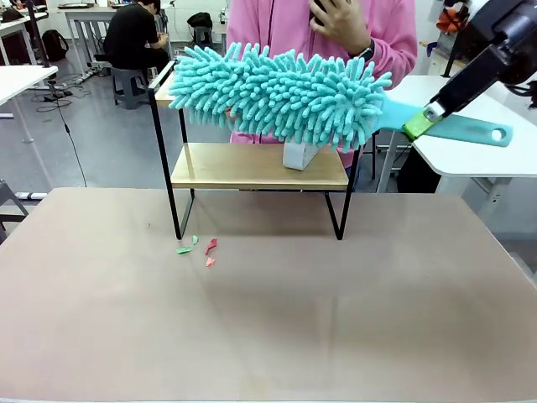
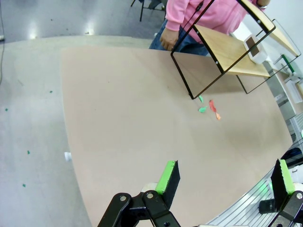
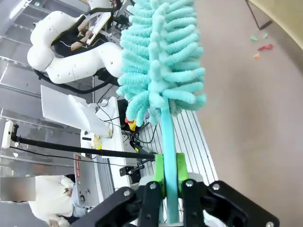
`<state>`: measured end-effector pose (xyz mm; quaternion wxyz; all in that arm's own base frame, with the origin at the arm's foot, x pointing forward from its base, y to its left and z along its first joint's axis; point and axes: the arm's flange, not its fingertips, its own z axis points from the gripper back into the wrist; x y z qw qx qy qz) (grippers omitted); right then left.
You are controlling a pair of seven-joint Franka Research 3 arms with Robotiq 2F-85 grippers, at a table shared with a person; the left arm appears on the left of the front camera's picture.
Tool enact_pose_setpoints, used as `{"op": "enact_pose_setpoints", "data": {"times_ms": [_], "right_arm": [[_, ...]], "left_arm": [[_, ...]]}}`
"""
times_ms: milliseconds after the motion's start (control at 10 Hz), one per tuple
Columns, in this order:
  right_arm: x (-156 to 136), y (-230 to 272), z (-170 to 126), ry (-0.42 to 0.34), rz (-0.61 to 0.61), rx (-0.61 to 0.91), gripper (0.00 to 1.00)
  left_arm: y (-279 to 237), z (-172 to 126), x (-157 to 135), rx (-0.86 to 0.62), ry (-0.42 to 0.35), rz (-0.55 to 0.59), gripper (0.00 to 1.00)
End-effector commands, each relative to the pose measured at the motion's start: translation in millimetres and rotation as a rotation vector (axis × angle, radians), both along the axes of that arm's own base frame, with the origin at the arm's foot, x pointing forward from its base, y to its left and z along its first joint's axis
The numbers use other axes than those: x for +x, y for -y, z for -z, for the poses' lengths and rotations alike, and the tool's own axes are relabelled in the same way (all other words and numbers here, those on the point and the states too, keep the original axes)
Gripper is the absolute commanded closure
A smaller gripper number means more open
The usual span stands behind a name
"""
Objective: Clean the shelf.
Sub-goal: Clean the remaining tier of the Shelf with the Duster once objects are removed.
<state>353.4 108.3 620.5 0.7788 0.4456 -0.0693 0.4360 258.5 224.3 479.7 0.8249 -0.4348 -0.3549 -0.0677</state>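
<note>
The right gripper (image 1: 419, 124) is pinching the fluffy duster (image 1: 277, 92) over the shelf (image 1: 252, 168), upper middle. The left gripper (image 2: 225, 172) is holding its fingers wide apart

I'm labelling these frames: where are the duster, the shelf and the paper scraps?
duster (image 1: 277, 96), front view, middle of the fluffy teal head.
shelf (image 1: 239, 165), front view, bare part of the lower board.
paper scraps (image 1: 211, 245), front view, on the red scrap.

Front view facing shelf (image 1: 243, 165); wrist views over shared scraps (image 1: 198, 246)
</note>
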Motion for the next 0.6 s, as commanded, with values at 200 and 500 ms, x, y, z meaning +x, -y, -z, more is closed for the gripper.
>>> {"op": "enact_pose_setpoints", "data": {"times_ms": [200, 500], "right_arm": [[0.3, -2.1, 1.7, 0.035, 0.017, -0.011, 0.88], [-4.8, 42.1, -1.3, -0.035, 0.108, 0.172, 0.88]], "left_arm": [[0.8, -1.3, -0.2, -0.003, 0.024, 0.005, 0.00], [0.8, -1.3, -0.2, -0.003, 0.024, 0.005, 0.00]]}}
